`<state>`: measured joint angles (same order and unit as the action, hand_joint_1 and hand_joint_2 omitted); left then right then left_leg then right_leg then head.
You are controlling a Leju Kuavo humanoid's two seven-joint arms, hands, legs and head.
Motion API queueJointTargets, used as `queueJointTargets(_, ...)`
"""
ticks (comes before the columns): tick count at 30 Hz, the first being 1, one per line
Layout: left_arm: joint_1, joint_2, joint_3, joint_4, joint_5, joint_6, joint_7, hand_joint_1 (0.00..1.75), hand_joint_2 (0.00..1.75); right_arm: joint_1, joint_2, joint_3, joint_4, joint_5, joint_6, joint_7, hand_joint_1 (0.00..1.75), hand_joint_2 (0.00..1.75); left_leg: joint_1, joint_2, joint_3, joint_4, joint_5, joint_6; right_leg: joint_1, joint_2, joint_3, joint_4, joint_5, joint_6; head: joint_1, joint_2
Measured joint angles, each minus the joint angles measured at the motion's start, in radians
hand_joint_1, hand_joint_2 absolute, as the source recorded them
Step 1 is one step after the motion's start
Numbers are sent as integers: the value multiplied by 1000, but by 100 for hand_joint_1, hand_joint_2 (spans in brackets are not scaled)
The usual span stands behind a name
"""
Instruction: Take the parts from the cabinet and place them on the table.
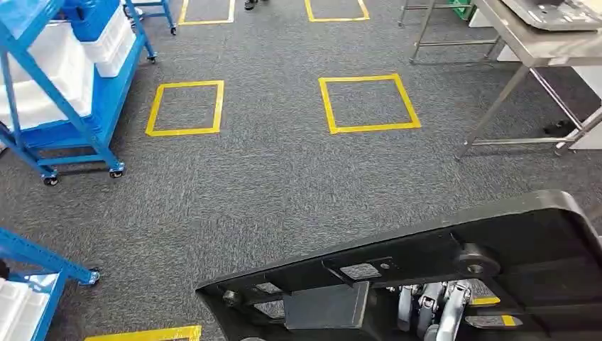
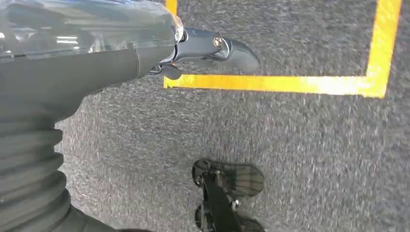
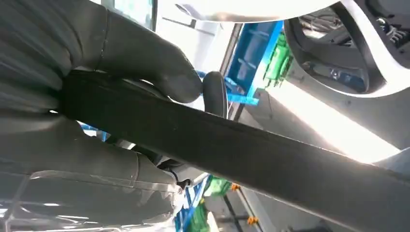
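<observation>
Grey carpet [image 1: 284, 185] rolls past; right hand [image 3: 96, 121] clamps the part [image 1: 426, 270] by its edge, looks stiff, awkwardly broad; left hand [image 2: 145, 53] dangles, grip unclear.

Grey carpet [image 1: 270, 177] marked with yellow tape squares [image 1: 369, 103]; blue wheeled racks [image 1: 64, 92] holding what look like white bins.

grey carpet floor [image 1: 270, 177] out ahead of the hand, yellow tape squares [image 1: 186, 107] further off, blue wheeled rack [image 1: 67, 85] with white bins [image 1: 113, 42] far left
</observation>
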<state>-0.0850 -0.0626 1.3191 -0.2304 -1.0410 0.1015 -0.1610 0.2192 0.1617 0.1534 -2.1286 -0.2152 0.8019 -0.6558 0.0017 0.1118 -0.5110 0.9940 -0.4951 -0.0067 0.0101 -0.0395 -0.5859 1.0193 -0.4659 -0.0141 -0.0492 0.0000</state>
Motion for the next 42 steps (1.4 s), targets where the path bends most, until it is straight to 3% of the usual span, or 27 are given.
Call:
queueJointTargets(1, -4, 0, -4, 0, 0, -1, 0, 0, 175, 3, 0, 0, -4, 0, 0, 0, 175, 175, -1, 10, 4, 0, -2, -7, -4, 12, 1, -7, 4, -7, 0, 0)
queueJointTargets(3, -7, 1, -6, 0, 0, -1, -1, 0, 175, 4, 0, 3, -9, 2, -2, 0, 175, 175, 7, -62, -14, 48, -41, -16, -13, 28, 8, -16, 11, -19, 0, 0)
queueJointTargets(4, -6, 0, -7, 0, 1, -2, -1, 0, 175, 4, 0, 8, -9, 2, -7, 0, 175, 175, 8, -85, -43, 115, -81, -18, -13, 35, 7, -16, 12, -22, 0, 0)
queueJointTargets(6, 0, 0, -7, 0, 2, -2, 0, 0, 175, 9, 0, 15, -8, 2, -14, 0, 175, 175, 9, -102, -124, 284, -151, -23, -11, 62, 6, -15, 13, -24, 0, 0)
queueJointTargets(7, 3, 0, -6, 0, 3, -1, 1, 0, 175, 10, 0, 18, -8, 2, -15, 0, 175, 175, 9, -103, -145, 322, -153, -24, -10, 75, 6, -15, 13, -24, 0, 0)
queueJointTargets(8, 3, 0, -6, 0, 4, 0, 1, 0, 175, 12, 0, 18, -8, 1, -15, 0, 175, 175, 10, -103, -143, 310, -130, -23, -10, 88, 8, -14, 13, -24, 0, 0)
queueJointTargets(10, 2, 0, -6, 0, 5, 2, 1, 0, 175, 12, 0, 21, -6, -2, -15, 0, 175, 175, 11, -109, -85, 171, -41, -21, -12, 112, 11, -10, 12, -21, 0, 0)
queueJointTargets(11, 3, 0, -6, 0, 5, 3, 1, 0, 175, 12, 0, 22, -5, -2, -15, 0, 175, 175, 15, -134, -43, 75, 7, -20, -13, 124, 12, -6, 10, -18, 0, 0)
queueJointTargets(12, 4, 0, -6, 0, 5, 3, 1, 0, 175, 12, 0, 23, -5, -3, -15, 0, 175, 175, 18, -180, -23, 26, 7, -18, -13, 133, 8, -2, 8, -13, 0, 0)
queueJointTargets(16, 0, 0, -6, 0, 3, 5, 4, 0, 175, 18, 0, 24, -4, -3, -15, 0, 175, 175, 10, -157, -22, 15, 10, 3, -15, 170, -7, -4, 19, 15, 0, 0)
queueJointTargets(17, -3, -1, -7, 0, 3, 5, 5, 0, 175, 19, 0, 24, -4, -2, -15, 0, 175, 175, 18, -144, -21, 6, 18, 14, -14, 162, -9, 3, 14, 18, 0, 0)
queueJointTargets(18, -4, -1, -7, 0, 1, 5, 6, 0, 175, 18, 0, 24, -4, -1, -16, 0, 175, 175, 15, -133, -21, 3, 21, 19, -12, 105, -19, 28, -8, 21, 0, 0)
queueJointTargets(19, -2, -1, -7, 0, 0, 6, 7, 0, 175, 16, 0, 25, -4, 2, -18, 0, 175, 175, 13, -122, -22, 3, 21, 26, -12, 69, -48, 88, -48, 26, 0, 0)
queueJointTargets(21, 5, 0, -7, 0, -1, 7, 8, 0, 175, 15, 0, 26, -2, 4, -21, 0, 175, 175, 9, -93, -24, 3, 19, 28, -18, 50, -127, 253, -124, 34, 0, 0)
queueJointTargets(23, 5, 0, -7, 0, -3, 7, 8, 0, 175, 15, 0, 26, 2, 6, -28, 0, 175, 175, 7, -69, -25, 3, 18, 28, -21, 46, -154, 309, -127, 38, 0, 0)
queueJointTargets(24, 4, 0, -7, 0, -3, 6, 8, 0, 175, 15, 0, 26, 5, 6, -30, 0, 175, 175, 7, -57, -24, 3, 17, 27, -22, 43, -128, 260, -92, 38, 0, 0)
queueJointTargets(26, 2, 0, -8, 0, -6, 6, 8, 0, 175, 14, 0, 26, 6, 6, -30, 0, 175, 175, 7, -39, -18, 3, 13, 23, -20, 15, -28, 82, -14, 30, 0, 0)
queueJointTargets(27, 2, -1, -8, 0, -6, 5, 8, 0, 175, 11, 0, 27, 6, 6, -29, 0, 175, 175, 6, -31, -14, 3, 11, 19, -14, -38, 16, 4, -4, 22, 0, 0)
queueJointTargets(28, 3, -2, -9, 0, -7, 5, 8, 0, 175, 6, 0, 27, 8, 6, -30, 0, 175, 175, -1, -23, -13, 7, 6, 10, -5, -51, 19, -6, -7, 13, 0, 0)
queueJointTargets(31, 0, -4, -10, 0, -9, 6, 7, 0, 175, -2, -1, 26, 12, 2, -30, 0, 175, 175, 4, 5, -5, 0, 6, -4, 1, -11, 9, -6, -6, 3, 0, 0)
queueJointTargets(32, -2, -5, -11, 0, -9, 6, 7, 0, 175, -3, -1, 26, 12, 2, -30, 0, 175, 175, 1, 11, -3, 2, 1, -12, -9, 3, 17, -18, 2, -7, 0, 0)
queueJointTargets(34, -3, -5, -11, 0, -9, 7, 5, 0, 175, -10, -1, 28, 13, 0, -29, 0, 175, 175, 10, -77, -28, 66, -45, -20, -14, 19, 18, -23, 8, -17, 0, 0)
queueJointTargets(36, 2, -6, -11, 0, -9, 7, 5, 0, 175, -13, -1, 30, 17, 0, -29, 0, 175, 175, 11, -102, -112, 241, -128, -26, -13, 46, 16, -23, 9, -21, 0, 0)
queueJointTargets(37, 6, -6, -11, 0, -9, 7, 6, 0, 175, -13, -1, 30, 20, 0, -29, 0, 175, 175, 11, -103, -146, 308, -147, -28, -11, 61, 15, -22, 9, -21, 0, 0)
queueJointTargets(39, 8, -5, -11, 0, -9, 7, 6, 0, 175, -13, -1, 30, 24, 0, -30, 0, 175, 175, 11, -104, -149, 296, -106, -27, -11, 88, 17, -20, 9, -20, 0, 0)
queueJointTargets(41, 6, -5, -11, 0, -9, 7, 6, 0, 175, -14, -2, 30, 25, 0, -33, 0, 175, 175, 12, -116, -75, 129, -8, -24, -13, 113, 22, -15, 6, -16, 0, 0)
queueJointTargets(42, 7, -5, -11, 0, -9, 7, 6, 0, 175, -15, -2, 31, 26, 0, -36, 0, 175, 175, 16, -155, -38, 41, 28, -22, -14, 121, 21, -12, 4, -12, 0, 0)
